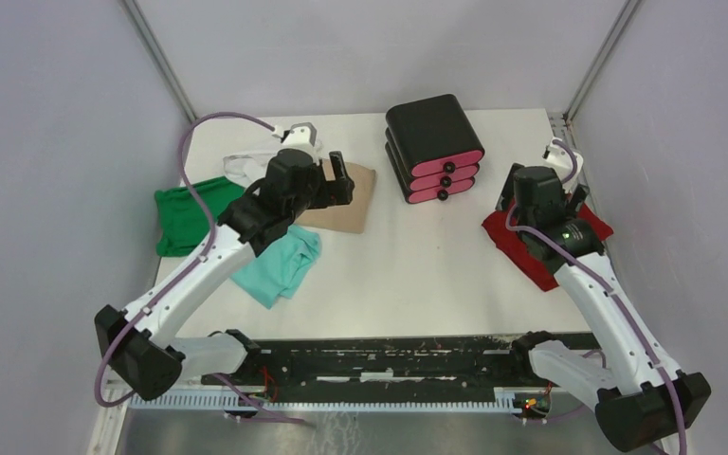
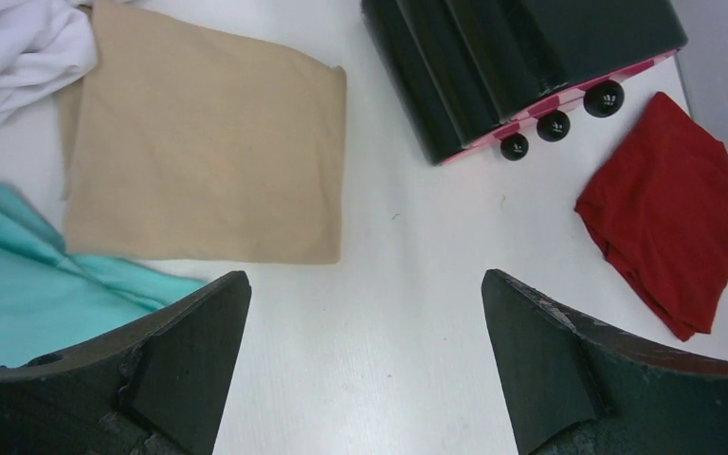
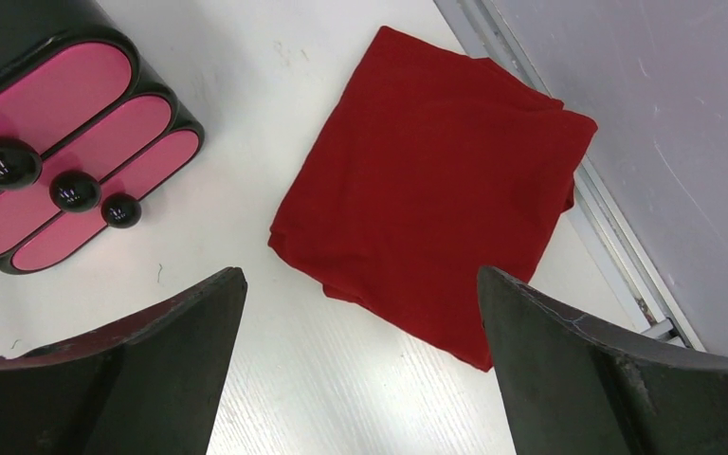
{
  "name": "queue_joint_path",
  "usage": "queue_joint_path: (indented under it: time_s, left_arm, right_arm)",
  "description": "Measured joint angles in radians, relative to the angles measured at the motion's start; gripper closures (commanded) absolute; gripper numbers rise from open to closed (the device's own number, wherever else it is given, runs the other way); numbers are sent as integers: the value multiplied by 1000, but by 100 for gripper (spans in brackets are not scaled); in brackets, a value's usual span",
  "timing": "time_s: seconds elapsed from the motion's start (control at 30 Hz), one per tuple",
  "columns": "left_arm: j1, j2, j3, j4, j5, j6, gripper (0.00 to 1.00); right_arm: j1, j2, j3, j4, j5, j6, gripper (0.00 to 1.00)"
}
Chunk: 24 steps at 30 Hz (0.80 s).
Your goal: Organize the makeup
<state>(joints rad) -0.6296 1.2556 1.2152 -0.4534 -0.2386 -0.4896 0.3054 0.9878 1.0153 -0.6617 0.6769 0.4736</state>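
None of the makeup items shows in any view: no sponges, compacts, bottle or puff. My left gripper (image 1: 339,180) hangs over the tan cloth at the back left. In the left wrist view it (image 2: 362,284) is open and empty above bare white table. My right gripper (image 1: 517,210) is at the right, over the edge of the red cloth. In the right wrist view it (image 3: 360,280) is open and empty, with the red cloth's near corner between the jaws.
A black box with three shut pink drawers (image 1: 436,147) (image 2: 521,66) (image 3: 57,161) stands at the back centre. Folded cloths lie around it: tan (image 2: 204,161), red (image 3: 427,199), teal (image 1: 280,265), green (image 1: 185,218), white (image 2: 9,47). Grey walls enclose the table.
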Motion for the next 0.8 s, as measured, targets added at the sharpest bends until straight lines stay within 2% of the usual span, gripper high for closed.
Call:
queue_joint_path:
  time_s: [0.13,0.5,0.8]
  left_arm:
    - [0,-63,-53,-5,-56,0,1]
    - [0,-78,-89,-30,-114,-3,1]
    - [0,-164,-184,-79,-153,-22,1]
  right_arm:
    - [0,11,4,2,5,1,1]
    - [0,81,67,-3,-29,9,1]
    - [0,53,84,-43,-119,24,0]
